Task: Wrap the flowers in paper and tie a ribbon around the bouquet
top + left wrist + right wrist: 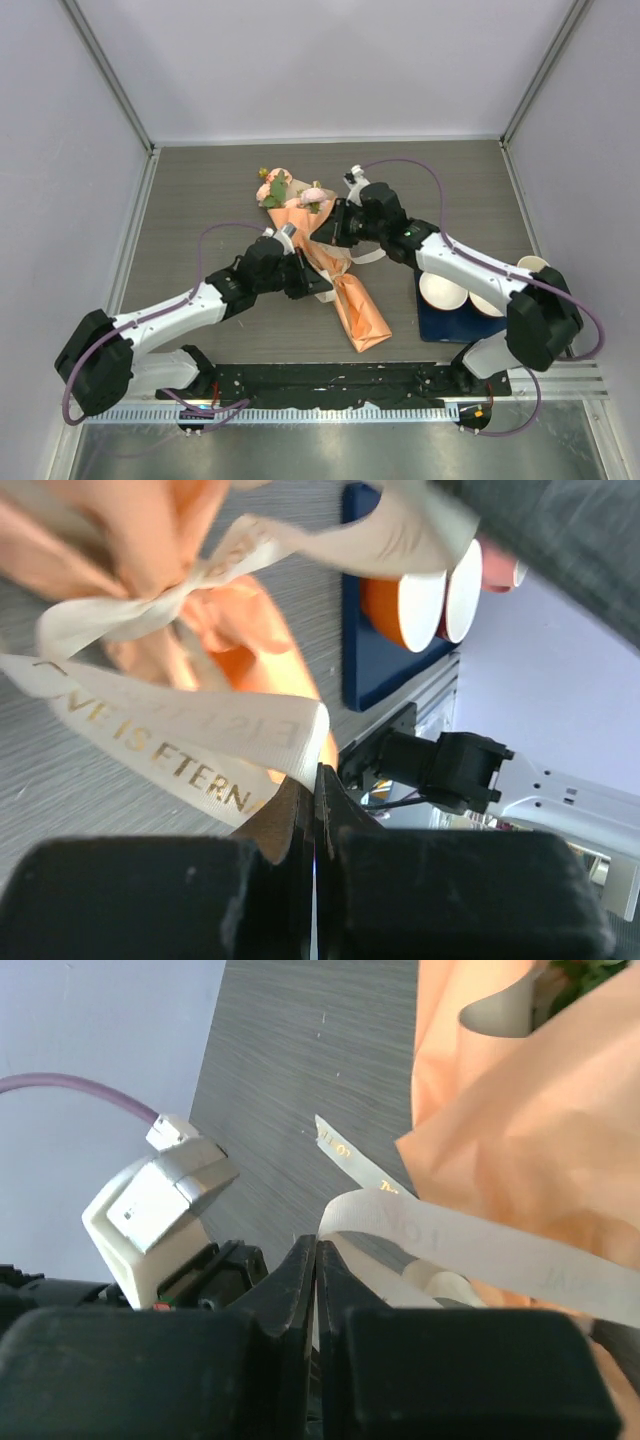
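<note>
**Bouquet**: lies on the bench between both tools, flowers at the end beyond them.

**Left tool**: jaws pressed together, pinching a printed tail of the ribbon. The knot sits just ahead, against the paper.

**Right tool**: jaws pressed together, seemingly nipping the other ribbon end at the very tips.

**Hazards:**
- An uneven pull could drag the cone sideways.
- The shallow tip hold may let the slick fabric slide out.
- Overtightening could crumple the paper or loosen the wrap.

Orange bouquet lying diagonally, cream ribbon around middle
</note>
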Robot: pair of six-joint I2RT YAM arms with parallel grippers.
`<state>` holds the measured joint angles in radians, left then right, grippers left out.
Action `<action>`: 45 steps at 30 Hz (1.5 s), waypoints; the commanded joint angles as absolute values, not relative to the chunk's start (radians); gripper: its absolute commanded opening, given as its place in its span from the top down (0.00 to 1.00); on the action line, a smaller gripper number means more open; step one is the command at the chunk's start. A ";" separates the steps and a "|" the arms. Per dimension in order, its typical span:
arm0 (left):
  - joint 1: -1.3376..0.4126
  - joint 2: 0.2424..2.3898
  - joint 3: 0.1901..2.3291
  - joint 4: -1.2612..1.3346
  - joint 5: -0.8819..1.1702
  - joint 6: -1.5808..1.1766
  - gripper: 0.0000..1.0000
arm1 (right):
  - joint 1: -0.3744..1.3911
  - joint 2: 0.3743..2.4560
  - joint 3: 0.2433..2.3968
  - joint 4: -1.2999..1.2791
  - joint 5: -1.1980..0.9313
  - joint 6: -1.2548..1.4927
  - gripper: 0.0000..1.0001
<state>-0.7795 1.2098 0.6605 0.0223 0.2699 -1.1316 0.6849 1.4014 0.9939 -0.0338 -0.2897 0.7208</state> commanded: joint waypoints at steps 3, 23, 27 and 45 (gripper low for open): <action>-0.784 1.112 0.586 0.090 0.195 -1.170 1.00 | 0.713 1.525 1.111 -0.196 -0.247 0.735 0.68; -0.784 1.342 0.723 0.117 0.336 -1.127 1.00 | 0.337 1.667 1.144 -0.634 0.181 0.871 0.40; -0.782 1.356 0.716 0.138 0.354 -1.126 1.00 | 0.373 1.765 1.189 -0.606 0.293 0.884 0.40; -0.781 1.350 0.710 0.088 0.331 -1.112 1.00 | 0.448 1.873 1.194 -0.427 0.436 0.742 1.00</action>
